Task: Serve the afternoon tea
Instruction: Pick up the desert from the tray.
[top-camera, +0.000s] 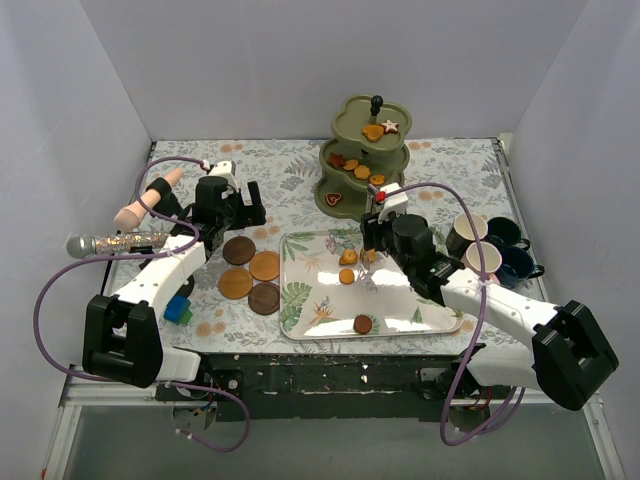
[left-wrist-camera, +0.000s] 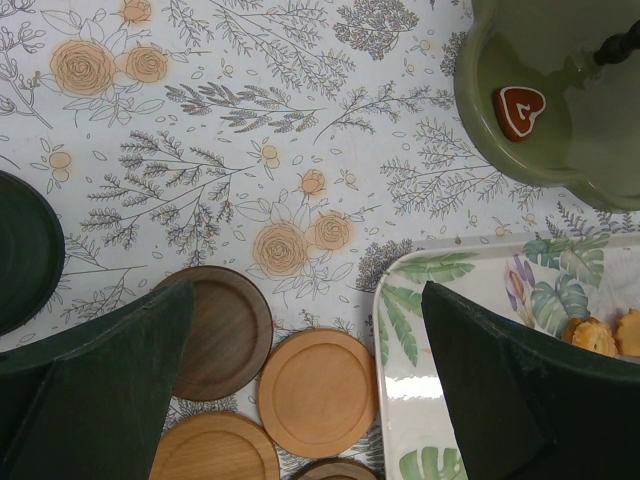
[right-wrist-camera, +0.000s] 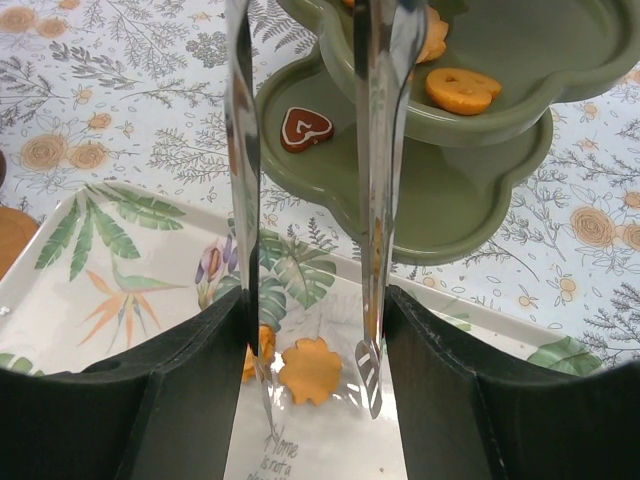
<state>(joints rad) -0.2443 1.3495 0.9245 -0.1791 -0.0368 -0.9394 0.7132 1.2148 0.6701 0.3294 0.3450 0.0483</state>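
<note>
The right gripper (right-wrist-camera: 313, 305) clasps a pair of shiny metal tongs (right-wrist-camera: 385, 150), with one blade lying against the inner face of each finger. The blades stand apart at their tips. The gripper hangs over the far part of the white, leaf-patterned rectangular tray (top-camera: 400, 300). The tong tips are low over two small orange scalloped biscuits (right-wrist-camera: 310, 370) lying on that tray. One biscuit shows between the tips and the other is half hidden behind a blade. Whether the tips touch the tray cannot be told. A brown round biscuit (top-camera: 363, 323) lies near the tray's near edge, well apart from the gripper.

The olive-green three-tier stand with a black knob (top-camera: 365, 150) stands just beyond the tray's far edge, ahead of the tongs. It carries a brown heart-shaped biscuit (right-wrist-camera: 305, 127) on its lowest tier, orange biscuits on the middle tier and a pale star on top.

The left gripper (left-wrist-camera: 308, 288) is spread wide and holds nothing. It hovers over the floral-patterned surface (top-camera: 300, 180), just off the tray's far left corner. Four brown round wooden coasters (top-camera: 264, 265) lie clustered just left of the tray, on the near side of this gripper and not touched by it.

Four ceramic mugs (top-camera: 483, 258), two pale-rimmed and two dark, stand close together to the right of the tray. A glittery microphone (top-camera: 110, 242) lies well to the tray's left.
</note>
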